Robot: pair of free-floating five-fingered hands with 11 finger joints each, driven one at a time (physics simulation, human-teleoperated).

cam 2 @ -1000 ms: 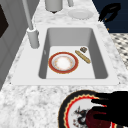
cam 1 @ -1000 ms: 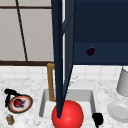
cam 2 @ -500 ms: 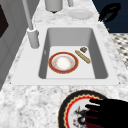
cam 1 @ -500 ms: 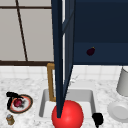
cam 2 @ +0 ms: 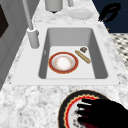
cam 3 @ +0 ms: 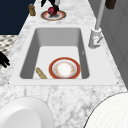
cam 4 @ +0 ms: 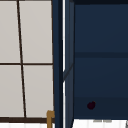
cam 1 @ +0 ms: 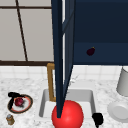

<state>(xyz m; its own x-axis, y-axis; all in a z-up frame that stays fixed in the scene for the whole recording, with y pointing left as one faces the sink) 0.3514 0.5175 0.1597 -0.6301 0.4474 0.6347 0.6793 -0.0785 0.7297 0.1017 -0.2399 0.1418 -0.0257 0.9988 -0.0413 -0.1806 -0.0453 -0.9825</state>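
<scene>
Left hand [cam 1: 13,95] over a dark-rimmed plate [cam 1: 27,106] left of the sink [cam 1: 45,100].

Its fingers are held fairly straight above the plate beside a dark red fruit [cam 1: 19,101], which rests on the plate; a small jar [cam 1: 10,119] stands close by. Across the sink, the right hand [cam 1: 97,119] hangs in the air; I cannot tell how its fingers are set. A careless nudge could roll the fruit off or topple the jar.
</scene>
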